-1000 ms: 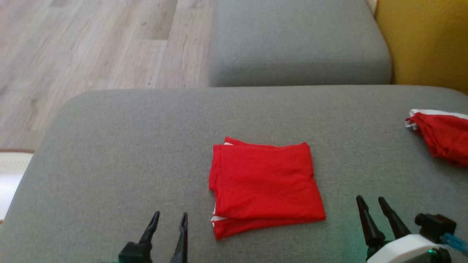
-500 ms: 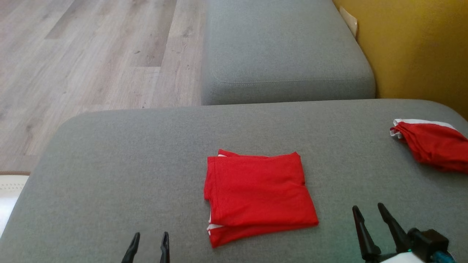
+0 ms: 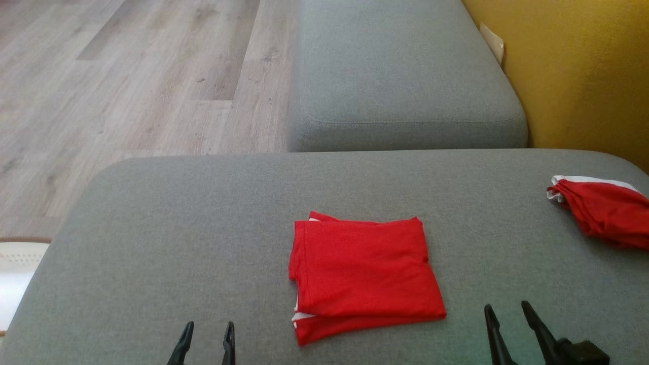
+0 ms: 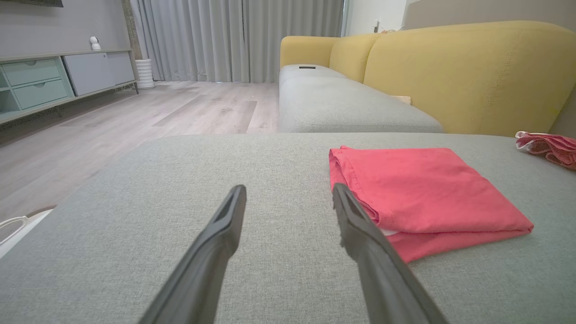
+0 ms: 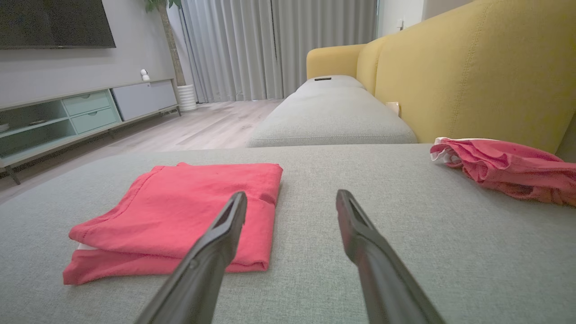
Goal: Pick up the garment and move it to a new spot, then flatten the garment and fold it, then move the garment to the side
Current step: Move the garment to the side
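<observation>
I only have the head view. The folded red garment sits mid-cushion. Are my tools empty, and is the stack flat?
Observer: The right wrist view shows the folded red garment side-on, and it is a low, flat stack.
Operator: And the tools?
Observer: The left tool and right tool stand open along their whole length, with nothing between the fingers.
Operator: Anything farther off?
Observer: A small dark flat object lies on the far grey cushion.

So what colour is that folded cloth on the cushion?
The folded cloth garment is red with white trim, clearest in head view.
</observation>
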Controlling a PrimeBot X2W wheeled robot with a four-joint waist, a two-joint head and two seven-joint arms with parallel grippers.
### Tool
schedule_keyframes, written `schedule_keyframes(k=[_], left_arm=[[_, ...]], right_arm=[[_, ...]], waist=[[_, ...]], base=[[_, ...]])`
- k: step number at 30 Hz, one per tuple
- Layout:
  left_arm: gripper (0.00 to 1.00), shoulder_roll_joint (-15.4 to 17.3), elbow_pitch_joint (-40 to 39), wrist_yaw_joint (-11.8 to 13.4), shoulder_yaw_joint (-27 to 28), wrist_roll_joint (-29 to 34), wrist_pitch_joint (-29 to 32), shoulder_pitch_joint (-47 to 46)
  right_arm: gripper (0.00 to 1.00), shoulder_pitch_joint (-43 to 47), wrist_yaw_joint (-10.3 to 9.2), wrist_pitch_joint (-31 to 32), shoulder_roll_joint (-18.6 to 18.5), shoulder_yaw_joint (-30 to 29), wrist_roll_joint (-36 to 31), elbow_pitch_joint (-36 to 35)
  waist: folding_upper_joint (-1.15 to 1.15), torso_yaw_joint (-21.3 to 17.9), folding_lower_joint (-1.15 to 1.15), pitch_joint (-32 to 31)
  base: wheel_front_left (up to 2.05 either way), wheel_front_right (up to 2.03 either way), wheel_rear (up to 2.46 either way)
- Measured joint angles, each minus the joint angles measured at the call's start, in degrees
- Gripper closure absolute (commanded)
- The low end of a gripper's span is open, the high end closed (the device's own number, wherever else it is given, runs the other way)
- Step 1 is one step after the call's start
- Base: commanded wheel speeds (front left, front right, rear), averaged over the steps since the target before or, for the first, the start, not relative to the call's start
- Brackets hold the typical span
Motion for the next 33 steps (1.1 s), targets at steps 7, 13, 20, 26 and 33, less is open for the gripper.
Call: schedule_keyframes(k=[7,13,20,26,33], left_arm=[[0.00,0.0,0.0,-0.6,0.0,0.4,0.0,0.0],[0.00,0.0,-0.1,-1.0,0.0,0.4,0.0,0.0],[0.00,-0.1,-0.4,-1.0,0.0,0.6,0.0,0.0],[0.00,-0.1,-0.4,-1.5,-0.1,0.9,0.0,0.0],[0.00,-0.1,-0.4,-1.4,-0.5,0.9,0.0,0.0]], right_arm=[[0.00,1.4,0.00,0.0,0.5,0.8,0.0,0.6],[0.00,1.5,0.00,0.0,0.5,1.0,0.3,0.6],[0.00,1.5,0.00,0.0,0.5,1.3,0.4,0.5],[0.00,1.5,0.00,0.0,0.5,1.9,0.4,0.5],[0.00,1.5,0.00,0.0,0.3,2.6,0.8,0.5]], waist=[[0.00,0.1,0.00,0.0],[0.00,0.2,0.00,0.4],[0.00,0.3,0.00,0.8],[0.00,0.5,0.00,1.3],[0.00,0.7,0.00,2.3]], base=[[0.00,0.00,0.00],[0.00,0.00,0.00],[0.00,0.00,0.00],[0.00,0.00,0.00],[0.00,0.00,0.00]])
